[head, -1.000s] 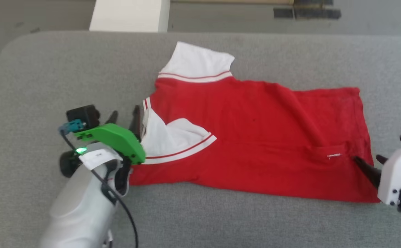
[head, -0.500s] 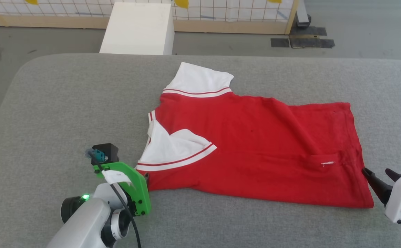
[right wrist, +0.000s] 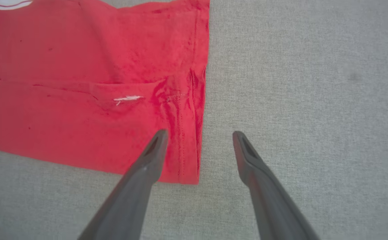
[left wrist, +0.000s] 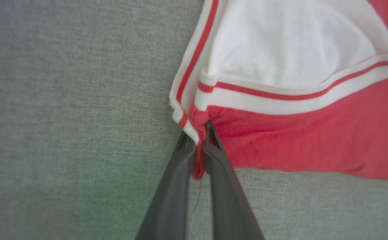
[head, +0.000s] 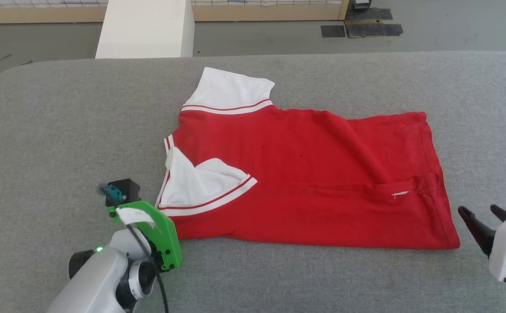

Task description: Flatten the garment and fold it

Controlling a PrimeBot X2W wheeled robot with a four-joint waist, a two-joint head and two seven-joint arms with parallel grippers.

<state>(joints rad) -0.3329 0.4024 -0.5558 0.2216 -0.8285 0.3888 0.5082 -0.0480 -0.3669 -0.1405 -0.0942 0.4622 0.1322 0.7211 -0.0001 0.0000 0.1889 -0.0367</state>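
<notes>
1. Since a second ago the left gripper (left wrist: 197,133) has left its place beside the folded-in sleeve (head: 196,182) and come to the near-left corner of the garment (head: 305,174). Its fingers, then spread, are now pinched together on a tuck of red cloth. The head camera has also shifted, so the shirt's small drift across that view is no move of the shirt.
2. The garment lies on the grey worktop (head: 61,130) with its long axis running across the robot, left to right. The shoulder end is to the robot's left and the hem (head: 442,187) to its right. The far sleeve (head: 231,89) lies spread out, while the near one is turned in over the chest.
3. The left gripper's hold is at the point where the striped sleeve band meets the red body, with cloth showing between the fingers.
4. The right gripper (right wrist: 199,135) is spread wide and holds nothing. It sits at the near hem corner, just right of the white mark (head: 400,194). In the right wrist view one finger is over the cloth and the other over bare worktop, so the hem edge runs between them.
5. Each arm is thus at its own end of the near long edge. As I judge it, the right gripper must next drop and close on that corner. The edge could then be drawn taut along the long axis.
</notes>
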